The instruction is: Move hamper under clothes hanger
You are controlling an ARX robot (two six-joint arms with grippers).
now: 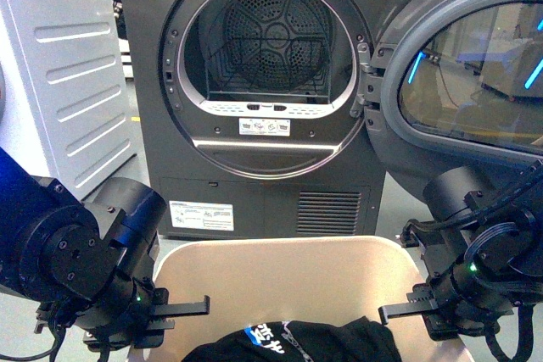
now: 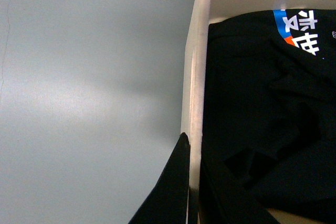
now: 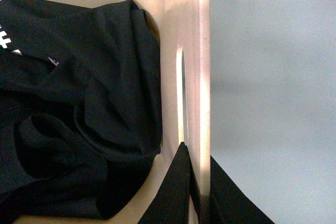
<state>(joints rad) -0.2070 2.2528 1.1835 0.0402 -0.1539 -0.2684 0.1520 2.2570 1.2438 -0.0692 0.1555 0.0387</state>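
Hamper (image 1: 280,281) sits lower centre of the front view, right in front of the dryer (image 1: 254,184). The dryer's round door (image 1: 475,65) is swung open at upper right. A black garment w/ blue-white logo (image 1: 288,341) lies inside the hamper, near the bottom edge of the frame. Clothes hanger isn't visible in any view, so the target spot can't be placed from here.

Left gripper (image 1: 174,315) is at lower left and right gripper (image 1: 416,315) at lower right, one on each short side of the bin. Prob. so the load is balanced and the bin won't twist when shifted.

Left wrist view: gripper (image 2: 193,182) straddles the hamper wall (image 2: 194,77), w/ the outer finger (image 2: 176,192) against the rim on the floor side. The inner finger is hard to pick out against the garment (image 2: 262,103), but the jaws look narrowed onto the wall.

Right wrist view: gripper (image 3: 199,182) is pinched on the hamper wall (image 3: 189,24), one finger (image 3: 176,187) inside and one outside. It sits just below the handle slot (image 3: 180,93), in line w/ it. Garment (image 3: 79,103) is bunched against that wall.

Judgement: grasp is done and the carry/slide is next. A thin rim pinch could slip if the arms don't move together.
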